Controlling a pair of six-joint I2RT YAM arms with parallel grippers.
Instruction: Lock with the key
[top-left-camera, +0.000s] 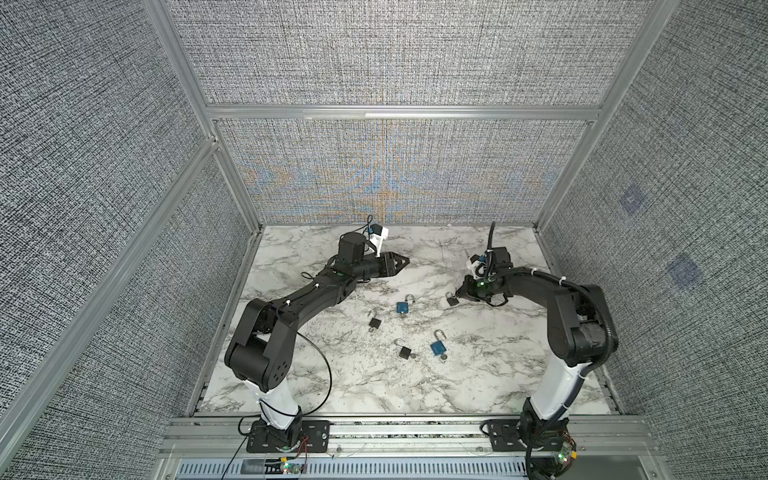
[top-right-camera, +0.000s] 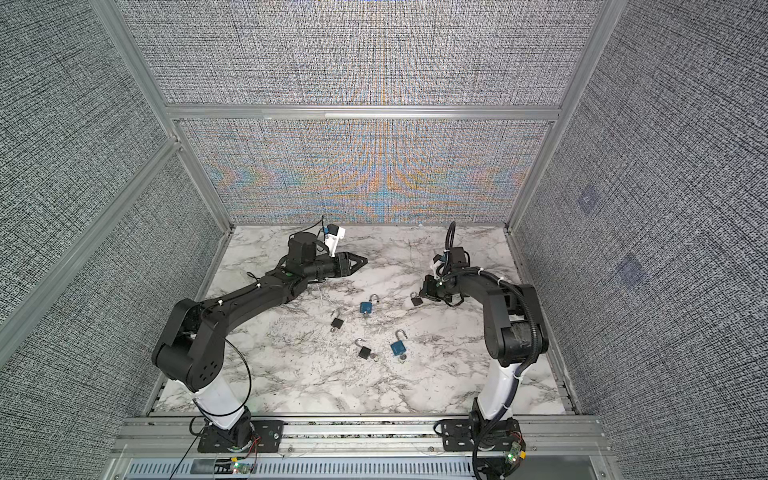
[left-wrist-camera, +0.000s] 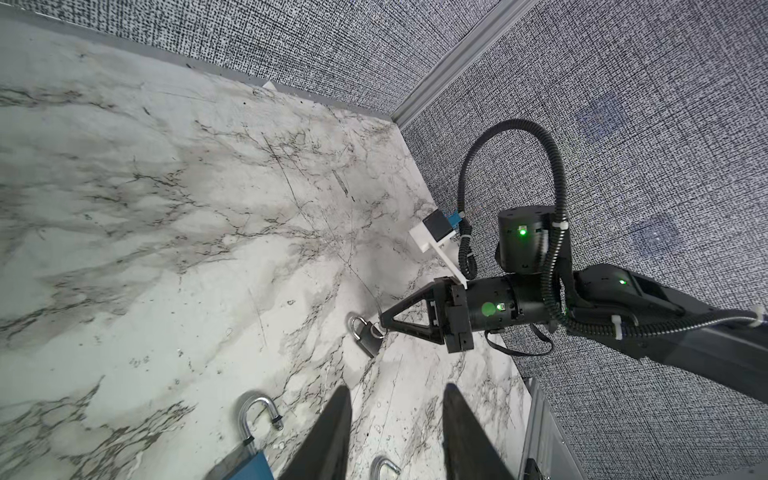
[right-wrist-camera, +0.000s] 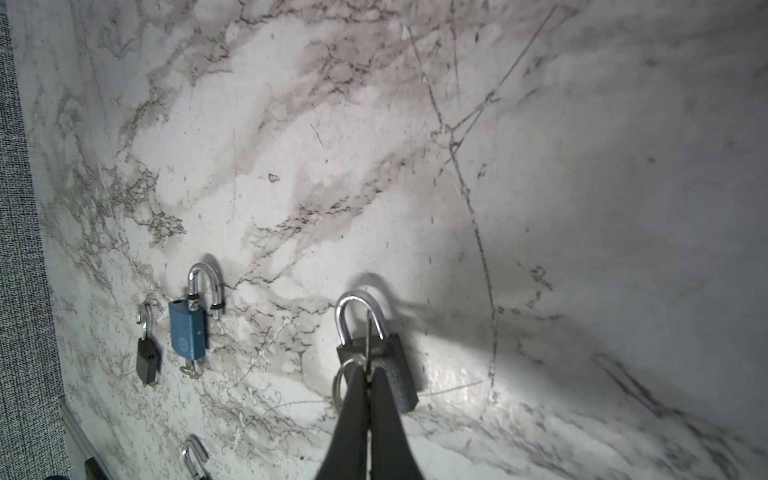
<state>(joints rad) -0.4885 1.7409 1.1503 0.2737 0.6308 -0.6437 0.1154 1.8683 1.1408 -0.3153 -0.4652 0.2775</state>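
left gripper (top-left-camera: 404, 261) hangs over the far-middle part of the marble table (top-left-camera: 478, 374), well apart from the locks. its fingers (left-wrist-camera: 332, 436) stand apart w/ nothing btwn them.

moving right, four locks lie flat w/ shackles swung open: small black padlock (top-left-camera: 375, 323), far blue padlock (top-left-camera: 402, 307), near black padlock (top-left-camera: 404, 352), near blue padlock (top-left-camera: 437, 348). keys seem to poke out the bottoms of some, but they're too small to be sure.

furthest right is the target padlock (right-wrist-camera: 403, 370): black, flat on the table, and its shackle (right-wrist-camera: 360, 316) looks seated in the body on both legs. right gripper (right-wrist-camera: 368, 374) is down at the side of its body w/ fingers pinched tight together. key ring (right-wrist-camera: 337, 384) sticks out just beside the tips. a thin dark sliver runs out from btwn them, maybe the key edge-on, can't tell.

my read: it's working the key on this one lock, w/ the shackle prob already pushed home. next move is to open the right fingers w/o dragging the body, since nothing pins it. left arm could come over to hold it. after that, the four open locks are left to do.
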